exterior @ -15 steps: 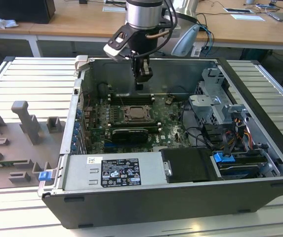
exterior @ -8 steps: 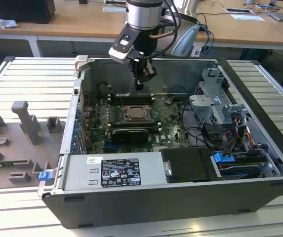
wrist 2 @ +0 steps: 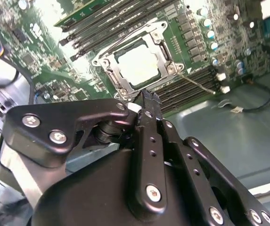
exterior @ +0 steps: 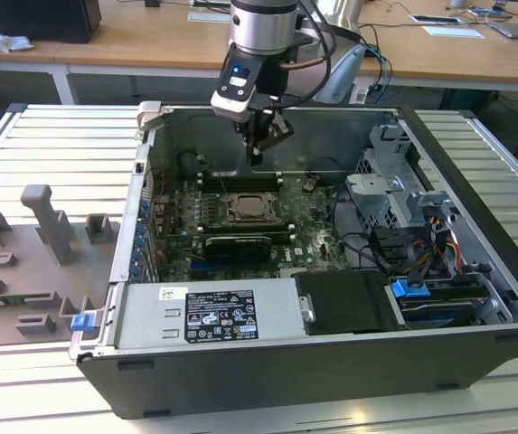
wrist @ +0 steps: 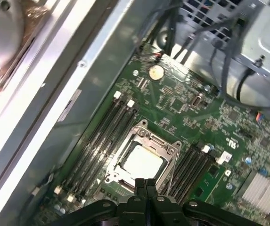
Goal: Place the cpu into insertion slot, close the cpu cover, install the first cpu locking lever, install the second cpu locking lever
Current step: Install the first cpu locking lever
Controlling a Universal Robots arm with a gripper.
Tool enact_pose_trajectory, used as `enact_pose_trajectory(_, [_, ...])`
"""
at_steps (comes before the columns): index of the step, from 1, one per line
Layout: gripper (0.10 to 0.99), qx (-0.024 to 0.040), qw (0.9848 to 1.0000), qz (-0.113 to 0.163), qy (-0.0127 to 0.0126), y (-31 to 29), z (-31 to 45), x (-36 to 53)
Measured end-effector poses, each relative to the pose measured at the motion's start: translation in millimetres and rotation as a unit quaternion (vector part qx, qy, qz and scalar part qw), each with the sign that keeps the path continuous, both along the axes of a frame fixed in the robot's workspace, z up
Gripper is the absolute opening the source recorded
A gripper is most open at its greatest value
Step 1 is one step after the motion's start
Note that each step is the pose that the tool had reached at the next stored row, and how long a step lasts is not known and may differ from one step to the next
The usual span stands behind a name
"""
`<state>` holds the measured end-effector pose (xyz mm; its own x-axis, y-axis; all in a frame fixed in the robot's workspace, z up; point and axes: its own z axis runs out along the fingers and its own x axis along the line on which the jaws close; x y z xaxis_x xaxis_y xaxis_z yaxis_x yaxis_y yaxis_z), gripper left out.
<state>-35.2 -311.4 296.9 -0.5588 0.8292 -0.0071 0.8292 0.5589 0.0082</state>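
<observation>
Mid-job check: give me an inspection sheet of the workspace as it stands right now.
Surface: slatted metal table, open computer case on it.
Job's things: cpu seated in insertion slot; cpu cover lies down around it; one thin lever angles out over the memory slots.
Clutter: grey moulded fixtures, exterior view's left.
Grippers: gripper shut, empty, above the motherboard beside the slot.
Cables: cable bundle by drive bay, exterior view's right.
Surroundings: wooden desks behind.
</observation>
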Motion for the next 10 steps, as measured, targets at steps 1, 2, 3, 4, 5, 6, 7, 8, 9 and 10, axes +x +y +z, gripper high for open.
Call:
enact_pose_trajectory(1, [0.106,0.0000,0.9999,0.013,0.0000,0.0,0.0,0.0])
enact_pose_trajectory(2, [0.106,0.0000,0.9997,0.023,0.0000,0.0,-0.1,0.0])
enact_pose_trajectory(3, [0.106,0.0000,0.9995,0.033,0.0000,0.0,-0.1,0.0])
enact_pose_trajectory(4, [0.106,0.0000,0.9983,0.058,0.0000,0.0,-0.3,0.0])
enact_pose_trajectory(5, [0.106,0.0000,0.9973,0.074,0.0000,0.0,-0.4,0.0])
enact_pose_trajectory(6, [0.106,0.0000,0.9964,0.085,0.0000,0.0,-0.4,0.0])
enact_pose_trajectory(7, [0.106,0.0000,0.9951,0.099,0.0000,0.0,-0.5,0.0])
enact_pose_trajectory(8, [0.106,0.0000,0.9930,0.118,0.0000,0.0,-0.5,0.0])
enact_pose_trajectory(9, [0.106,0.0000,0.9912,0.132,0.0000,0.0,-0.6,0.0])
enact_pose_trajectory(10, [0.106,0.0000,0.9885,0.151,0.0000,0.0,-0.7,0.0])
